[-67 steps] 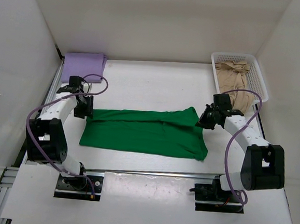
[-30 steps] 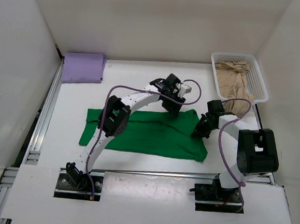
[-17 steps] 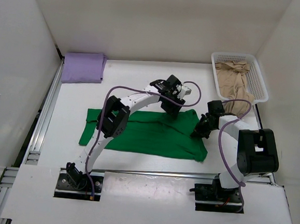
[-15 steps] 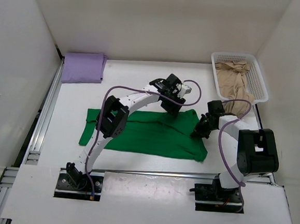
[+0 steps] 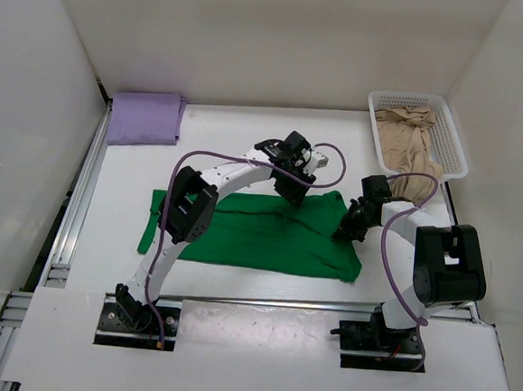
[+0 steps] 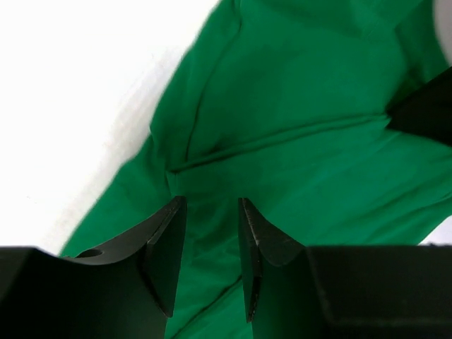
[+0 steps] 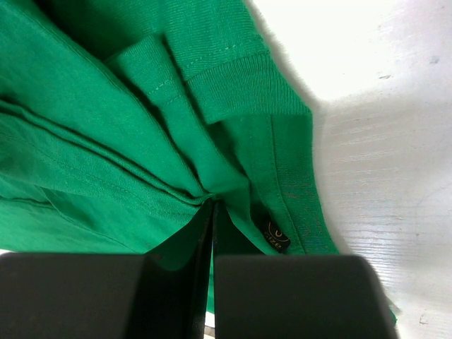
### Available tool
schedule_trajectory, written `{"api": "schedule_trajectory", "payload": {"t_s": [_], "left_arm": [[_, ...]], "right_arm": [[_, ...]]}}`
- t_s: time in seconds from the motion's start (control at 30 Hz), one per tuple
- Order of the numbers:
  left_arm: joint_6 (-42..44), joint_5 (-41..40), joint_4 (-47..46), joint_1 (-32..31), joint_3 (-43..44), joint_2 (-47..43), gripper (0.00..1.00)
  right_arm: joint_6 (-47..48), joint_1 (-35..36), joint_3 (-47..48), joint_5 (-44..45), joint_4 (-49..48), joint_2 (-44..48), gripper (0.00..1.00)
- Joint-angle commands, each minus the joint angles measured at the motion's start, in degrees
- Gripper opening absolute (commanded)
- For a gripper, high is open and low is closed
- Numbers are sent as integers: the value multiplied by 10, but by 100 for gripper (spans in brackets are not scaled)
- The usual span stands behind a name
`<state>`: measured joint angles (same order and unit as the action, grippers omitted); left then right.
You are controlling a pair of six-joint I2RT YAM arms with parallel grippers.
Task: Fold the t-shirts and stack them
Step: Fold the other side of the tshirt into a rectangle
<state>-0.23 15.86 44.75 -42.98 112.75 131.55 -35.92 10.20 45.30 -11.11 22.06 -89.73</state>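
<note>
spread shirt (image 5: 258,239): mid tabletop (image 5: 239,139), toward front edge | folded shirt (image 5: 145,118): far-left corner | basket (image 5: 457,147): far-right corner, third shirt (image 5: 404,134) inside | left end effector (image 5: 291,195): over spread shirt's far edge | right end effector (image 5: 346,229): on its right end

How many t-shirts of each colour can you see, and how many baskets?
Purple t-shirt: 1
Green t-shirt: 1
Tan t-shirt: 1
White basket: 1
Total: 4 things
</note>
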Motion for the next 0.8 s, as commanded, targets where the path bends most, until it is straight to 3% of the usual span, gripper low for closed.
{"api": "schedule_trajectory", "payload": {"t_s": [0.0, 0.2, 0.53, 0.77], "left_arm": [[2, 1, -2, -3, -6, -28, 46], [2, -18, -2, -3, 11, -11, 52], [2, -11, -2, -3, 27, 14, 53], [2, 1, -2, -3, 33, 20, 41]], "right_arm": [[13, -1, -5, 10, 7, -1, 0], [13, -6, -5, 10, 7, 4, 0], [18, -6, 1, 15, 17, 10, 0], [23, -11, 1, 15, 23, 15, 0]]}}
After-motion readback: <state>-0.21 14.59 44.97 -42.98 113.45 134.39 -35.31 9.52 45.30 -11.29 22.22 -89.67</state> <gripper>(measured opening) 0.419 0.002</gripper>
